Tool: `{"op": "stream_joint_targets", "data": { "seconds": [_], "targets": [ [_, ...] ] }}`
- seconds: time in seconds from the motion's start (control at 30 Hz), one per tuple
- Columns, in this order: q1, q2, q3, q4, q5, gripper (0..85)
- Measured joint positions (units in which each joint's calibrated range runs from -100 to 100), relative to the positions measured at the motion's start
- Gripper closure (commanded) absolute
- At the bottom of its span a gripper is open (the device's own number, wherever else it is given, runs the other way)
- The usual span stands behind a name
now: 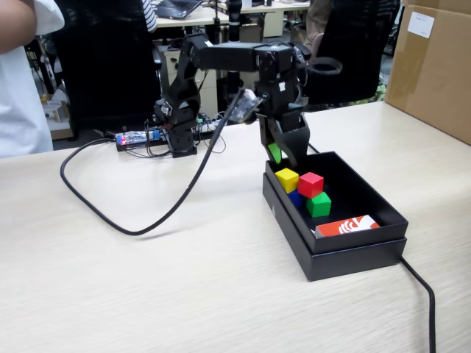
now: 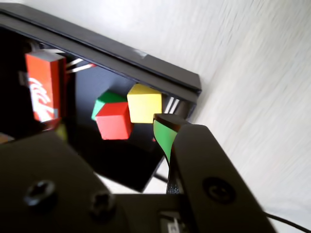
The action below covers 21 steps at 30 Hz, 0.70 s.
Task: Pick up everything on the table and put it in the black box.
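Observation:
The black box lies on the beige table, right of centre in the fixed view. Inside it are the yellow cube, the red cube resting on the blue cube, and the green cube. My gripper hangs open and empty just above the box's far end. The wrist view looks down into the box at the yellow cube, the red cube and the green cube. The blue cube is hidden there. The gripper has a green-padded finger.
A red-and-white packet lies in the box's near end. A thick black cable loops across the table to the arm base. Another cable runs off the front right. A brown carton stands at the back right, and a person at the left.

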Motion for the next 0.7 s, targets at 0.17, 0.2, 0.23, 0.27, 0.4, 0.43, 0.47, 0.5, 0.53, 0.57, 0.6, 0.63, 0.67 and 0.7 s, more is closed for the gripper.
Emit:
{"op": "stream_joint_targets", "data": {
  "seconds": [0.17, 0.2, 0.23, 0.27, 0.4, 0.43, 0.47, 0.5, 0.53, 0.57, 0.6, 0.63, 0.67, 0.7],
  "targets": [
    [-3.22, -22.65, -3.47, -0.08, -0.78, 39.0],
    [-3.86, -25.63, -5.11, 0.0, -1.03, 38.6],
    [-4.54, -29.51, -8.4, 0.0, -1.07, 36.7],
    [-5.37, -32.88, -11.41, -0.15, -1.17, 36.2],
    [-10.4, -48.03, -24.92, 2.32, -1.71, 36.0],
    [-11.53, -51.52, -30.12, 4.26, -1.95, 36.0],
    [-12.5, -54.76, -34.69, 6.5, -2.1, 36.0],
    [-13.19, -57.86, -39.16, 8.9, -2.25, 35.9],
    [-13.48, -60.97, -43.18, 11.15, -2.3, 35.5],
    [-13.68, -64.21, -47.47, 13.47, -2.44, 35.5],
    [-13.82, -68.74, -54.59, 16.96, -2.54, 35.5],
    [-13.97, -70.81, -56.69, 18.35, -2.69, 35.5],
    [-14.07, -74.05, -61.43, 20.75, -2.83, 35.4],
    [-14.16, -77.02, -66.36, 22.45, -2.64, 35.4]
  ]
}}
